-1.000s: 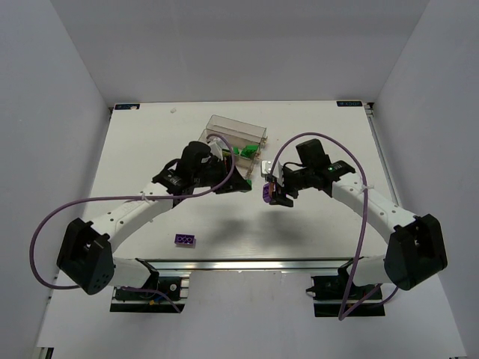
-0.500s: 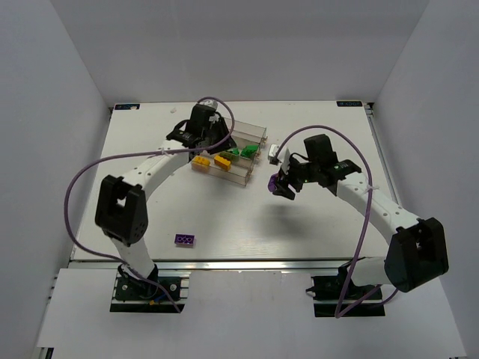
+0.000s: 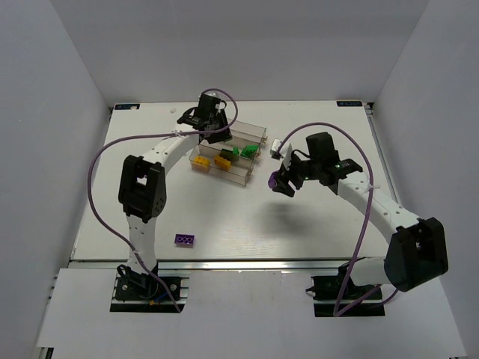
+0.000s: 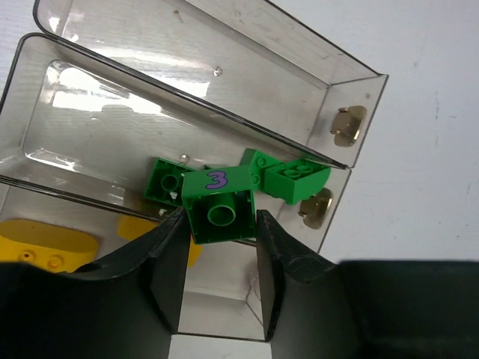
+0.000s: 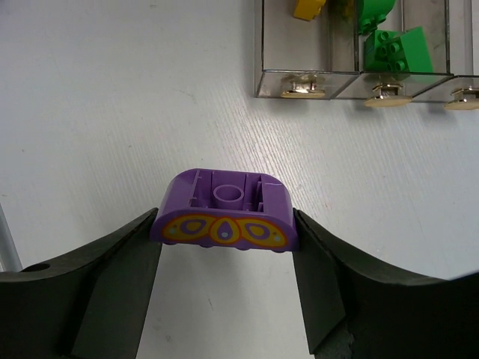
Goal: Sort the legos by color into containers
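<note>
The containers [image 3: 251,134] are three joined clear bins at the table's middle back. My left gripper [image 4: 219,218] is shut on a green lego [image 4: 217,202] marked with a purple 3 and hangs over the middle bin [image 4: 90,142], where two more green legos [image 4: 288,173] lie. Yellow legos [image 4: 45,250] lie in the near bin. My left gripper [image 3: 213,131] hovers over the bins' far side. My right gripper [image 5: 224,218] is shut on a curved purple lego [image 5: 224,196] with an orange pattern, held above bare table right of the bins' end [image 5: 352,75]. It shows in the top view as my right gripper [image 3: 278,183].
Another purple lego [image 3: 185,239] lies on the table near the front left. The far bin [image 4: 247,52] holds nothing that I can see. White walls enclose the table on three sides.
My left arm has swung from the near side of the bins up to their far side, carrying the green lego. My right gripper has drifted slightly right and back with the purple lego.
</note>
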Tool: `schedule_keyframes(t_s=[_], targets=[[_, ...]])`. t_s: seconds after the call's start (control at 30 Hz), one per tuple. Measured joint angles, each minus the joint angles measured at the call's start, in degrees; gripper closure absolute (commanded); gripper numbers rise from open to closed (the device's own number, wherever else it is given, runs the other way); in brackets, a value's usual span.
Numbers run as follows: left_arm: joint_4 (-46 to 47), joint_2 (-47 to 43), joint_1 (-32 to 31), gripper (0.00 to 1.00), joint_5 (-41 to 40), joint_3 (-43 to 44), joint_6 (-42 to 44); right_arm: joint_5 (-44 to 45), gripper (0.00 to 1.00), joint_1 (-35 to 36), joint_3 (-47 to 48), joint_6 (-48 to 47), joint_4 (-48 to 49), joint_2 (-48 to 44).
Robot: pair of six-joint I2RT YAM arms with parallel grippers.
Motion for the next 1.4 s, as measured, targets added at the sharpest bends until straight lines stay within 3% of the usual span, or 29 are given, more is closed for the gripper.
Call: schedule_keyframes(t_s=[0.1, 0.3, 0.47, 0.57, 0.67, 0.83, 0.97, 1.13, 1.4], targets=[[-0.8, 1.3, 0.5, 0.41, 0.0, 0.9, 0.4, 0.7, 1.0, -0.1, 0.7, 1.6, 0.8, 0.5], [-2.1, 3.1, 1.6, 0.35, 0.3, 1.2, 0.5, 3.9, 1.0, -0.1, 6.1, 8.5, 3.8, 5.2], [-2.1, 2.8, 2.4, 0.36, 1.3, 1.2, 0.5, 7.9, 1.0, 0.0, 17.2, 17.3, 4.6, 15.6], [-1.5, 0.5, 2.6, 0.43, 2.1, -1.5, 0.4, 11.4, 1.0, 0.3, 27.0, 23.7, 3.8, 24.2], [-1.3, -7.3, 2.8, 0.43, 2.7, -9.4, 0.4, 15.1, 1.0, 0.6, 34.2, 29.6, 4.5, 31.5], [-0.8, -28.9, 2.8, 0.34, 5.0, -24.6, -0.9, 21.5, 1.0, 1.8, 40.5, 37.6, 4.4, 39.5], [-0.4, -45.7, 2.7, 0.32, 6.5, -34.3, -4.2, 24.5, 1.0, 2.3, 43.1, 41.9, 4.7, 43.1], [-3.0, -58.2, 2.4, 0.31, 6.7, -43.3, -9.5, 27.3, 0.99, 2.3, 46.2, 44.5, 5.5, 46.0], [-11.1, -69.1, 2.4, 0.3, 6.5, -50.1, -15.2, 29.7, 0.62, 2.3, 49.5, 45.1, 7.9, 50.2]])
